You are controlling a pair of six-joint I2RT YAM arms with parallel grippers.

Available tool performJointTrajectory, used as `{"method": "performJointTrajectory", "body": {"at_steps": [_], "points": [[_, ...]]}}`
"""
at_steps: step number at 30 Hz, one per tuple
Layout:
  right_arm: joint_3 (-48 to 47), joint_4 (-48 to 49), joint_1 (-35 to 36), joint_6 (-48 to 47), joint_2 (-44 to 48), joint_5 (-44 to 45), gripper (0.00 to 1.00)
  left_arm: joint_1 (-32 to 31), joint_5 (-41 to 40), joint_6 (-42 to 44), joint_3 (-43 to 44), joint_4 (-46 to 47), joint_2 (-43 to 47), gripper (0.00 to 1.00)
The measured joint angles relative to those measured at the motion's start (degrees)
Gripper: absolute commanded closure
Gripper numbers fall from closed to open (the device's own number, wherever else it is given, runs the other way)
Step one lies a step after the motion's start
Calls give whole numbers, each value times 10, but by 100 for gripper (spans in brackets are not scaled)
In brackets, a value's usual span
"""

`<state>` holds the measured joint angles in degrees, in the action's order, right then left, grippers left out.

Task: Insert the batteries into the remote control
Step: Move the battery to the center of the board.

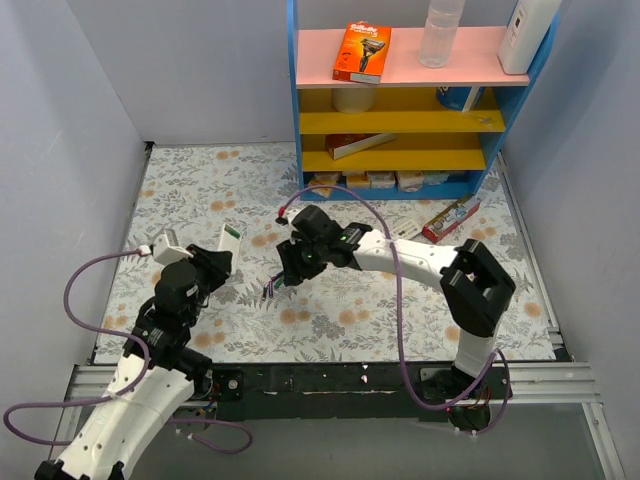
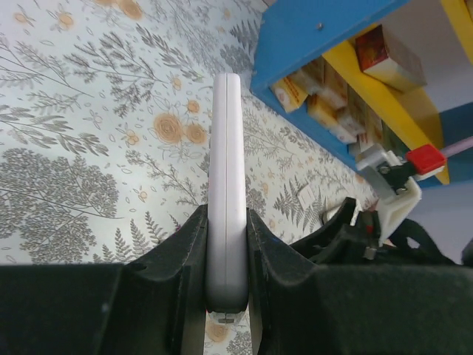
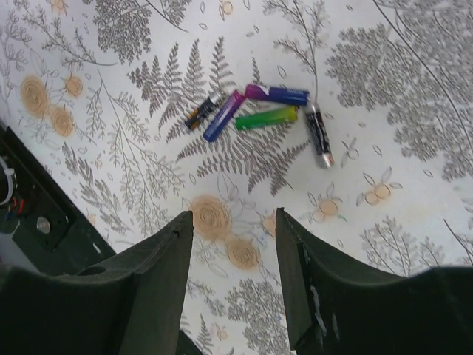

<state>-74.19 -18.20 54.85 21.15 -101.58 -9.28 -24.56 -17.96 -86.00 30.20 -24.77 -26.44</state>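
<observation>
My left gripper [image 2: 227,222] is shut on the slim white remote control [image 2: 225,185]. It grips the remote by its faces and holds it edge-on above the floral mat. In the top view the remote [image 1: 229,244] sticks up from the left gripper [image 1: 212,266] at the mat's left. Several small batteries [image 3: 259,115], purple-blue, green and dark, lie in a loose cluster on the mat. My right gripper [image 3: 234,222] is open and empty, hovering above the mat just short of them. In the top view the batteries [image 1: 270,288] lie just below-left of the right gripper [image 1: 292,268].
A blue and yellow shelf [image 1: 400,190] with small boxes stands at the back of the mat. A toothpaste box [image 1: 450,218] lies in front of it at the right. A small flat white piece [image 2: 304,198] lies on the mat. The table's front rail [image 3: 44,222] is near.
</observation>
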Motion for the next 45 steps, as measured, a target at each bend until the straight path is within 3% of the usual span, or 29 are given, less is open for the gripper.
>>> {"method": "performJointTrajectory", "body": {"at_steps": [8,14,31,45], "points": [[-101,0,43,-33,-97,56,50,0,-50,7,19,-77,59,100],[-115,-7,42,-114,-128,50,50,0,-51,20,22,-109,85,100],[-143,-71,42,-480,-152,-67,48,0,-49,38,55,-134,94,100],[-203,-104,42,-562,-203,-103,53,0,-33,39,64,-135,72,100]]}}
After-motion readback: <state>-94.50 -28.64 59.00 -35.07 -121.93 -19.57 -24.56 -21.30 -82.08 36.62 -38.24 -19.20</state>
